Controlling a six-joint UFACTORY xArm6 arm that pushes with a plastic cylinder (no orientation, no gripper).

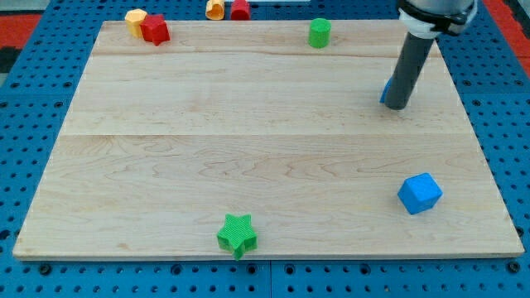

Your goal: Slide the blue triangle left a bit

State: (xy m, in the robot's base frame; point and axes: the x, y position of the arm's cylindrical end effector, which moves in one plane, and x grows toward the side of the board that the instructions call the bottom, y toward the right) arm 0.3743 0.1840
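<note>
A blue block, mostly hidden behind my rod, shows only a sliver at the view's right; its shape cannot be made out. My tip rests on the board, touching or just in front of that blue sliver, on its right side. A second blue block, cube-like, lies lower right, well below the tip.
A green star sits near the bottom edge. A green cylinder stands at the top. A red block and a yellow block touch at top left. Another yellow and red block lie beyond the wooden board's top edge.
</note>
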